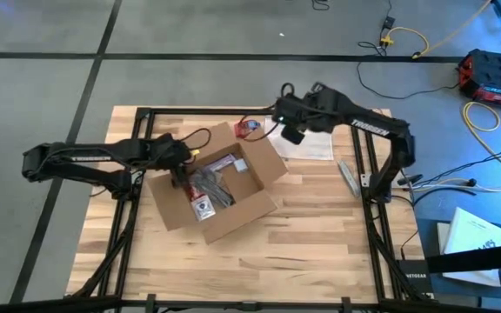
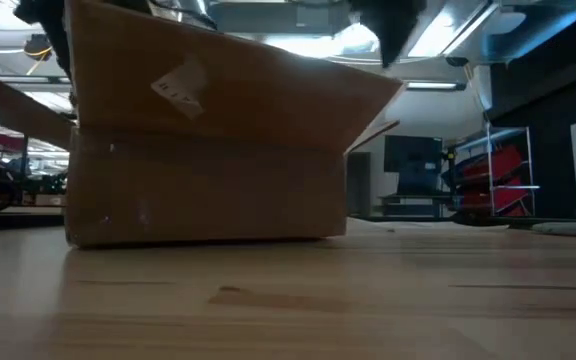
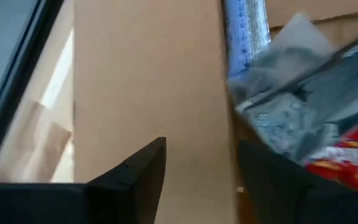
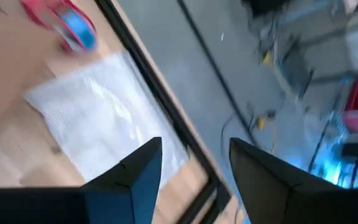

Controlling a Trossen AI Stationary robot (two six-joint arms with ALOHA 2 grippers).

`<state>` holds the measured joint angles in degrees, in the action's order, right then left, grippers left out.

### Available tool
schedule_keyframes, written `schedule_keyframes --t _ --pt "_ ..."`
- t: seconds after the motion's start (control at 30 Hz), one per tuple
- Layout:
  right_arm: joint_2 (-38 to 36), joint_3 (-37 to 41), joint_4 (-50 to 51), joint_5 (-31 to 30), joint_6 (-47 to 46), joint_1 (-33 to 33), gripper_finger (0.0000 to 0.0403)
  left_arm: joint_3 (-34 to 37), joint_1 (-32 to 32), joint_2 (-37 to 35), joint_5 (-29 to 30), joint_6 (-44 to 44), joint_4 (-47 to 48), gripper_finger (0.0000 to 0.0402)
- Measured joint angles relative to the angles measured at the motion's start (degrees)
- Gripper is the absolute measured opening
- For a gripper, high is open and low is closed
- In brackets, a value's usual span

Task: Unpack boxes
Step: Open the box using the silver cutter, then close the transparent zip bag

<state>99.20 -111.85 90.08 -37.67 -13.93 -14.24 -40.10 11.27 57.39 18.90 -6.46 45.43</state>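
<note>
The brown cardboard box [image 1: 249, 211] [image 2: 208, 180] stands flat on the table's middle with its flaps spread open. Inside lie grey plastic packets [image 1: 214, 184] [image 3: 303, 93] and a red-and-white packet [image 1: 203, 209] [image 3: 344, 163]. My left gripper [image 1: 181, 178] [image 3: 201, 146] hovers open over the box's left wall, one finger above the left flap [image 3: 148, 74] and one above the inside. My right gripper [image 1: 292, 135] [image 4: 194, 143] hangs open above the table's far edge, over a flat white sheet [image 1: 311, 145] [image 4: 104, 124].
A small red-and-blue object [image 1: 249, 129] [image 4: 67, 25] lies behind the box near the far edge. A narrow silvery piece [image 1: 348, 176] lies at the table's right side. The black table frame [image 1: 372, 174] runs along the edges. Bare wood [image 1: 303, 252] lies in front of the box.
</note>
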Motion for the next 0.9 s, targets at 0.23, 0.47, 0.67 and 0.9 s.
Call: schedule_keyframes --t 0.23,0.47,0.67,0.9 --pt "-4.74 17.48 -10.43 15.62 4.94 -7.06 0.0175 -0.01 -4.32 -7.68 -2.73 -12.98 -11.01 0.0186" --pt "-6.69 35.38 -31.82 23.04 19.43 -10.64 0.0175 -0.09 -7.63 -10.03 -6.12 -16.92 -38.57 0.0186" --pt "-6.71 49.37 -43.67 26.13 33.35 -12.27 0.0175 -0.13 -8.70 -10.03 -6.12 -19.58 -50.23 0.0186" --pt "-6.82 59.49 -61.36 30.73 42.03 -11.63 0.0175 0.26 -8.68 -8.54 -6.06 -23.73 -49.84 0.0186"
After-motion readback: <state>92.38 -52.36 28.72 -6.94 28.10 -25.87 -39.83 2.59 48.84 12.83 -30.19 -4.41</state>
